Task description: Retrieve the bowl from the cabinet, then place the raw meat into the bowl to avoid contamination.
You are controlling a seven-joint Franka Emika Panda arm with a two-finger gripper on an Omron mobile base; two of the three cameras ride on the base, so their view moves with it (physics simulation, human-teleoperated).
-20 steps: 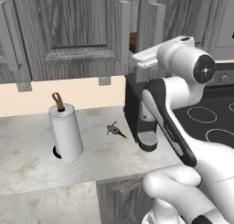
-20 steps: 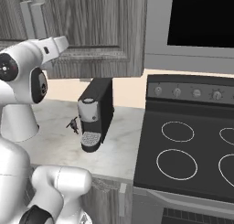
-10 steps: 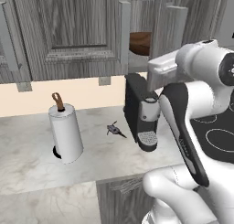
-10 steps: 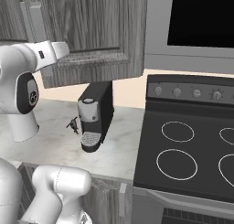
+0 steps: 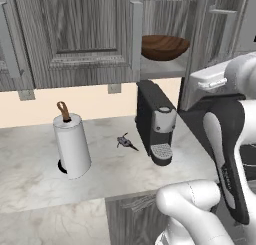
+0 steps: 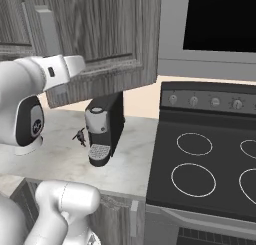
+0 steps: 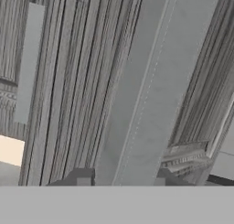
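Note:
In the hand view my gripper (image 7: 124, 177) is shut on the long light-grey bar handle (image 7: 155, 90) of the cabinet door, one dark fingertip on each side of it. The cabinet (image 5: 90, 34) stands with its right door (image 5: 215, 39) swung out toward me. The dark-brown wooden bowl (image 5: 165, 46) rests on the grey inner shelf. The raw meat (image 5: 126, 142), a tiny dark lump, lies on the counter just left of the coffee machine (image 5: 155, 121). From the right, the open door (image 6: 105, 39) hangs above the machine and the raw meat (image 6: 79, 137).
A white paper-towel roll (image 5: 71, 144) stands on the marble counter (image 5: 35, 174) to the left. A black stove (image 6: 210, 164) with a dark microwave (image 6: 220, 19) above it fills the right side. My white arm (image 5: 225, 124) rises in front of the counter, left of the stove.
The cabinet door has swung further open with my gripper on its handle, and the bowl on the shelf has come fully into sight. My arm has shifted rightward in the left view.

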